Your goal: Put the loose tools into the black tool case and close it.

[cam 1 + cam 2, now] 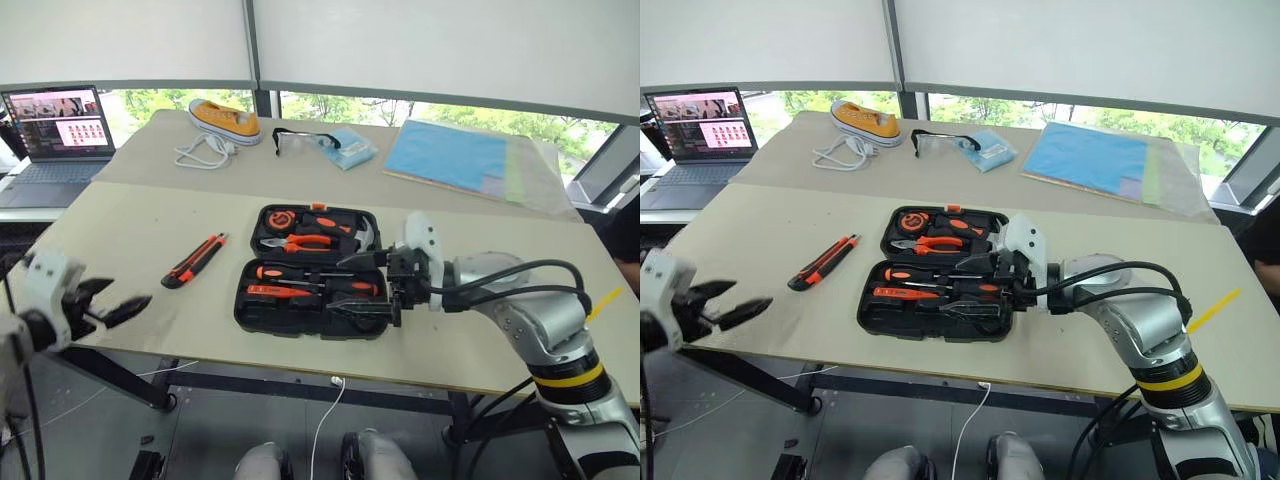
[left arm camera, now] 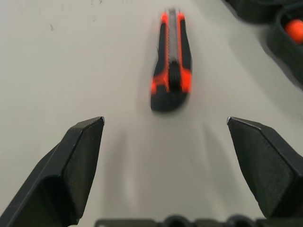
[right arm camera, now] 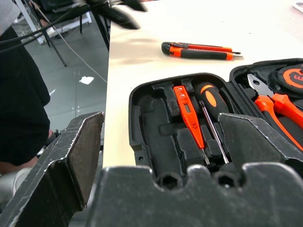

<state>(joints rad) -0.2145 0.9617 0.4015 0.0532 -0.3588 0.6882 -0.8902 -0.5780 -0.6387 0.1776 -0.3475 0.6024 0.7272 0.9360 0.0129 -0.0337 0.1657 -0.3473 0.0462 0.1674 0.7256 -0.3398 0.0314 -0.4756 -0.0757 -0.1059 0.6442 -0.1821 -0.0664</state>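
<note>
The black tool case [image 1: 243, 303] lies open in the middle of the table. Its near half holds a slim orange tester screwdriver [image 3: 187, 111] and a black-orange screwdriver [image 3: 210, 99]. The far half holds pliers [image 1: 300, 242], a hammer and a tape measure [image 1: 280, 218]. An orange-black utility knife [image 1: 194, 260] lies on the table to the left of the case. My left gripper [image 1: 128, 293] hovers open at the table's near left edge, pointing at the knife [image 2: 171, 71] and holding nothing. Open and empty, my right gripper [image 1: 362, 285] stands over the right end of the case.
On the far side of the table are a laptop [image 1: 55, 130], a yellow sneaker [image 1: 225, 118], safety glasses [image 1: 290, 140], a blue packet [image 1: 348, 148] and blue sheets [image 1: 450, 155]. The table's front edge runs close to both grippers.
</note>
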